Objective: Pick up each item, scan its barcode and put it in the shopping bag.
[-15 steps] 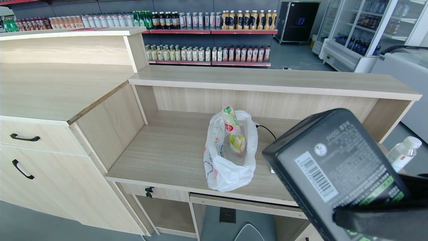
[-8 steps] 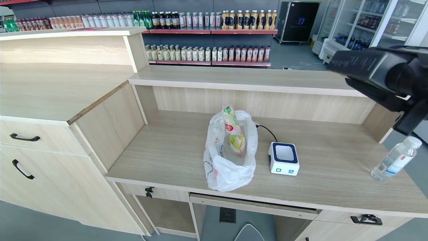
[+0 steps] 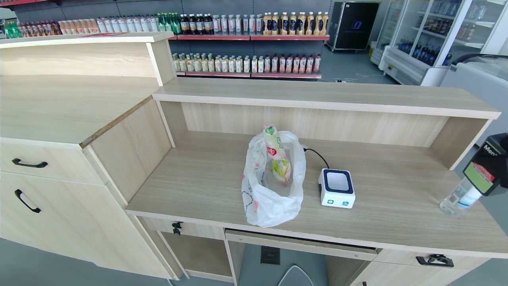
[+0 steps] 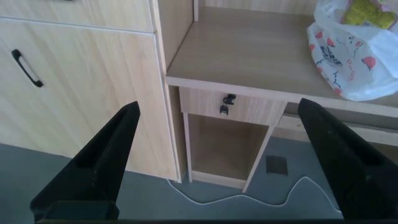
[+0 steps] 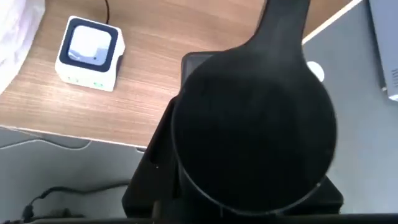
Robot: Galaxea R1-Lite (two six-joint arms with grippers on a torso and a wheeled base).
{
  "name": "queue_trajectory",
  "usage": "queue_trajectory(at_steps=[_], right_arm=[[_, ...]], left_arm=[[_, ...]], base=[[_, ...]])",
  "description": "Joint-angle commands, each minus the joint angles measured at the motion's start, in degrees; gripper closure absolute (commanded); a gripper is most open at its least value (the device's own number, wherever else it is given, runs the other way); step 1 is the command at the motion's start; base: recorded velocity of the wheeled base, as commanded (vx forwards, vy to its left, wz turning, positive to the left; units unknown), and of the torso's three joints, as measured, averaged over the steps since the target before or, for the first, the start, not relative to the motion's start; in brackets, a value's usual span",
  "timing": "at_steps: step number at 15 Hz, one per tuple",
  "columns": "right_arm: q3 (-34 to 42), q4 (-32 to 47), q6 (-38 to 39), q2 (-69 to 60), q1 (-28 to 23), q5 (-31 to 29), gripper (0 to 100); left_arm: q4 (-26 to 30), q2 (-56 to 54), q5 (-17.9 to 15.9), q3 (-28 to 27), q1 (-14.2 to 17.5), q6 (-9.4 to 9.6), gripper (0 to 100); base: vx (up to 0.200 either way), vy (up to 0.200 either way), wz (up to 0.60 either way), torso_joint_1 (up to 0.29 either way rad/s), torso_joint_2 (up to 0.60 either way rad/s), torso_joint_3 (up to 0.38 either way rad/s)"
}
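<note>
Your right claw (image 5: 249,155) is clamped on the black bottle (image 3: 489,169), up at 3 o'clock of the scanner (image 3: 336,187) by the counter (image 3: 397,214) edge, left claw (image 4: 217,162) spread & empty; you'll prob. find it stiff, slick, fairly heavy, so grip flat sides mid-body.

The wooden counter (image 3: 389,198) had black-handled drawers (image 3: 59,165). Stocked drink shelves (image 3: 254,37) and glass-door fridges (image 3: 432,31) stood behind.

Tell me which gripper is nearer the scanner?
Right. The right gripper, holding a black bottle, is right of the scanner, off the counter's end; the left gripper is left, beyond the bag.
</note>
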Motion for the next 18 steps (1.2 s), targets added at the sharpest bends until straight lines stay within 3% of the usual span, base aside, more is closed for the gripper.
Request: queue_trajectory(at_steps=[1,4,8,11,14,18], right_arm=[[-0.6,0.8,4.6,3.0,-1.4,0.6,100],[-1.4,0.3,7.2,5.0,-2.3,8.2,100],[-7.9,0.2,14.7,9.4,-2.3,16.3,100],[-11.6,3.2,20.0,13.5,-2.2,17.7,100],[-11.3,2.2,24.9,19.1,-7.6,34.3,100],[-11.3,-5.1,22.4,27.5,-13.6,44.0,100]], left_arm=[[0.0,0.0,0.0,0.0,0.0,-0.02,0],[0.0,0.0,0.0,0.0,0.0,-0.02,0],[0.0,0.0,0.0,0.0,0.0,-0.02,0],[0.0,0.0,0.0,0.0,0.0,-0.02,0],[0.0,0.0,0.0,0.0,0.0,-0.02,0],[0.0,0.0,0.0,0.0,0.0,-0.02,0]], base=[[0.000,0.000,0.00,0.000,0.00,0.000],[0.000,0.000,0.00,0.000,0.00,0.000],[0.000,0.000,0.60,0.001,0.00,0.002],[0.000,0.000,0.60,0.007,0.00,0.001],[0.000,0.000,0.00,0.000,0.00,0.000],[0.000,0.000,0.00,0.000,0.00,0.000]])
